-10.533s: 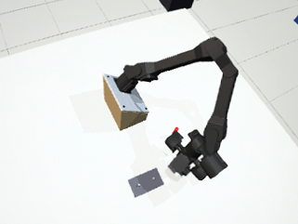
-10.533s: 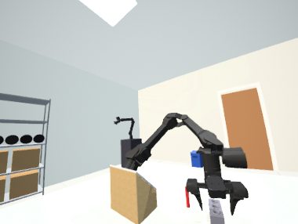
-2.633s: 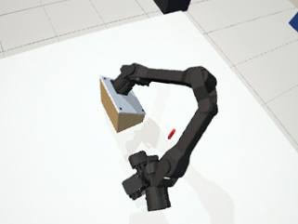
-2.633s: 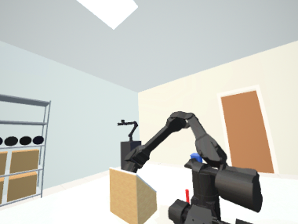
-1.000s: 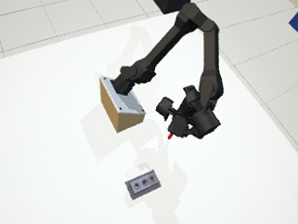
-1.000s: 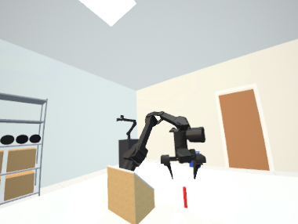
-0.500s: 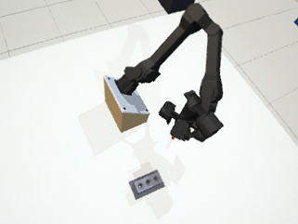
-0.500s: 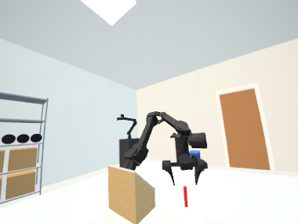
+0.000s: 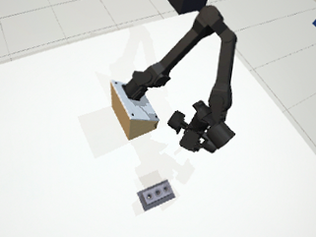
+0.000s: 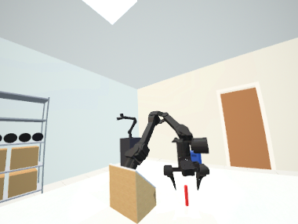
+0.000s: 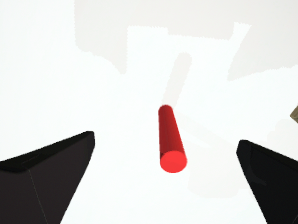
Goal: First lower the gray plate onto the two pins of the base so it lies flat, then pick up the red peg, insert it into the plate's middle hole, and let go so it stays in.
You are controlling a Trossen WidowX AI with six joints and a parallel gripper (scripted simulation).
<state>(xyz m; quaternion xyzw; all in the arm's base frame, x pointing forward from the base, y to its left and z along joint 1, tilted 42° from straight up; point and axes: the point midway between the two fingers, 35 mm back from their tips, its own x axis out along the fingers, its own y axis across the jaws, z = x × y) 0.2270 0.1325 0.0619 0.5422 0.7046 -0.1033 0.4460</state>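
The gray plate [image 9: 153, 194] lies on the darker base [image 9: 160, 203] in the top view, with its three holes facing up. It looks flat, though any small gap is too small to tell. The red peg [image 10: 186, 196] [image 11: 170, 135] stands upright on the table, away from the base. It is hidden under the arm in the top view. My gripper [image 9: 182, 130] [image 10: 187, 189] [image 11: 167, 142] is open and empty, pointing down above the peg. Its fingertips are on either side of the peg's line, near the height of its top, with wide gaps.
A wooden block with a sloped pale top [image 9: 121, 112] [image 10: 125, 193] carries the arm's foot, left of the gripper in the top and exterior views. A corner of it [image 11: 295, 116] shows at the wrist view's right edge. The white table [image 9: 59, 186] lies under everything.
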